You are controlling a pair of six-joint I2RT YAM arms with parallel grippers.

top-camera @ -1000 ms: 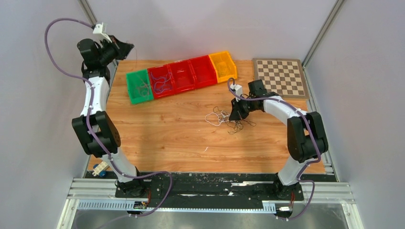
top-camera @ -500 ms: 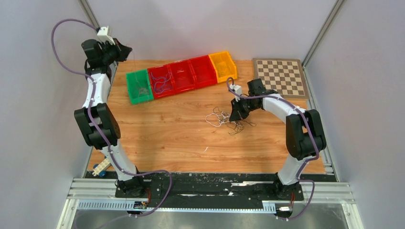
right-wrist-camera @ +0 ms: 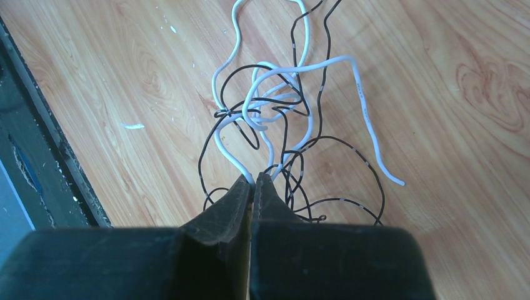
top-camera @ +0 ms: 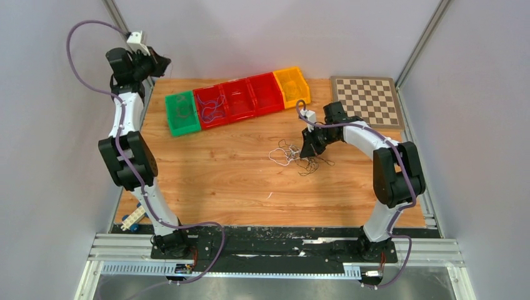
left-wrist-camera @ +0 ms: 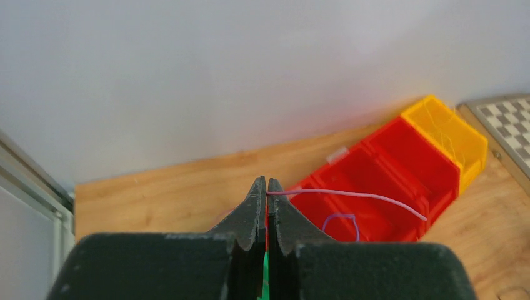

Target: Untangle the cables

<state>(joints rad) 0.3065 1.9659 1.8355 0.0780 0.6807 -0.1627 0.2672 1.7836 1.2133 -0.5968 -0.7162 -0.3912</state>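
- Top external: the tangle of white and black cables lies mid-bench, right under the right arm, whose jaws are down at its middle. The left arm is raised at the far-left corner, well apart from the tangle and near the row of bins, so the right arm is much the nearer to the knot.
- Bins, left to right: the green bin holds faint thin wires, the first red bin holds purple loops, and the next two red bins look bare. What is in the orange bin cannot be told here. A chessboard sits beyond them.
- Left wrist: the left jaws are clenched on a thin pink cable, which runs from the tips rightward and slightly down over the red bins. A purple loop lies in the red bin below, and pale yellow strands show in the orange bin. I judge this cable is meant for the green bin, just ahead of and below the tips.
- Right wrist: the right jaws are clamped on a white cable at their tips. The knot spreads straight ahead of them, with white loops crossed by black cable. Its long run leads away from the jaws, so a pull back toward the arm would likely draw the white one out.
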